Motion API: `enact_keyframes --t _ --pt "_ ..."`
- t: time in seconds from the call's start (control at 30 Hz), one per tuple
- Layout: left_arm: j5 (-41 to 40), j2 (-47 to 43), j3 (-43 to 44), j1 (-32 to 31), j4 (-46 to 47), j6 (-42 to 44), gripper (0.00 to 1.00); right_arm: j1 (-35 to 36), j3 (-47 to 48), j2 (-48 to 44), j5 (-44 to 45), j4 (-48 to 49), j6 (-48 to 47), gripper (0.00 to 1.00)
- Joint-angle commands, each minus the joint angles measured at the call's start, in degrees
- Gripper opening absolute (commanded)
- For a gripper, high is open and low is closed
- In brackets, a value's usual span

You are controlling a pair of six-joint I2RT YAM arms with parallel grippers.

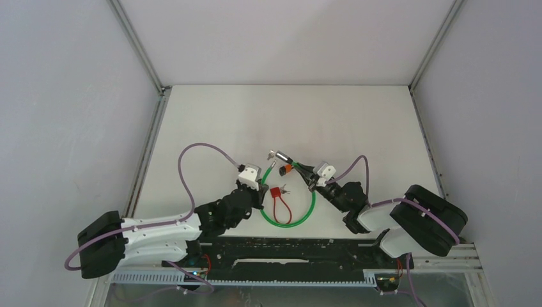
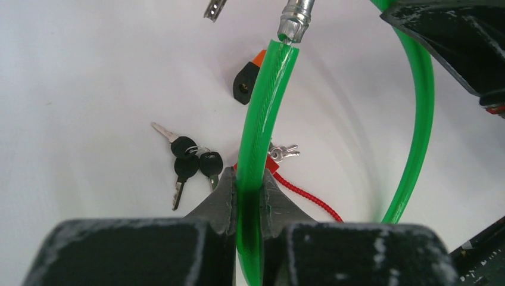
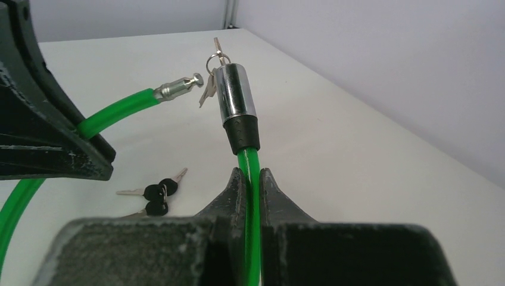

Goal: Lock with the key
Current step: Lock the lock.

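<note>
A green cable lock (image 1: 289, 221) lies in a loop between the arms. My left gripper (image 2: 250, 176) is shut on the cable just below its bare metal pin end (image 2: 296, 18); it also shows in the top view (image 1: 261, 186). My right gripper (image 3: 251, 173) is shut on the cable just below the chrome lock barrel (image 3: 234, 92), which has a key on a ring (image 3: 214, 59) in its top. The pin (image 3: 178, 87) points at the barrel with a small gap between them. The right gripper also shows in the top view (image 1: 308, 174).
A bunch of black-headed keys (image 2: 190, 164) lies on the white table under the cable. A small red cable lock (image 1: 278, 192) with tiny silver keys (image 2: 283, 152) lies inside the loop. An orange and black piece (image 2: 247, 80) lies near the pin.
</note>
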Motion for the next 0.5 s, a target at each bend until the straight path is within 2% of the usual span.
enact_keyframes --t 0.0,0.23,0.47 --pt "-2.3 0.2 1.6 -0.3 1.9 -1.2 0.0 0.1 1.1 -0.9 -4.9 5.3 1.2 0.0" --pt "-0.1 7.0 5.6 -0.1 1.2 -1.3 0.0 0.1 0.9 -1.3 -5.3 5.4 1.1 0.0" --pt "-0.5 7.5 5.8 -0.1 2.4 -1.6 0.0 0.1 1.0 -1.1 -5.8 5.3 0.7 0.0"
